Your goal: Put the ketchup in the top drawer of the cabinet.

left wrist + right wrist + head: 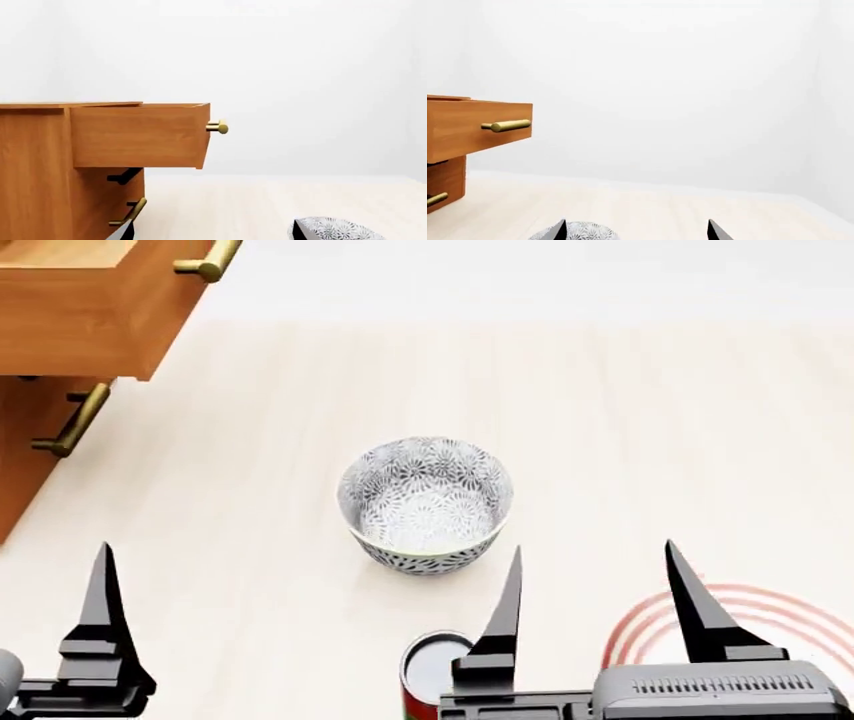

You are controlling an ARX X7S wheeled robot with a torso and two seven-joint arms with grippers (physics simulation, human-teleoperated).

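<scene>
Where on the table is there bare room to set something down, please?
The far table beyond the bowl lies bare, as does the strip between the bowl and the cabinet. It is crowded near the robot: the ketchup, the right gripper and a red-ringed plate sit close together.
</scene>
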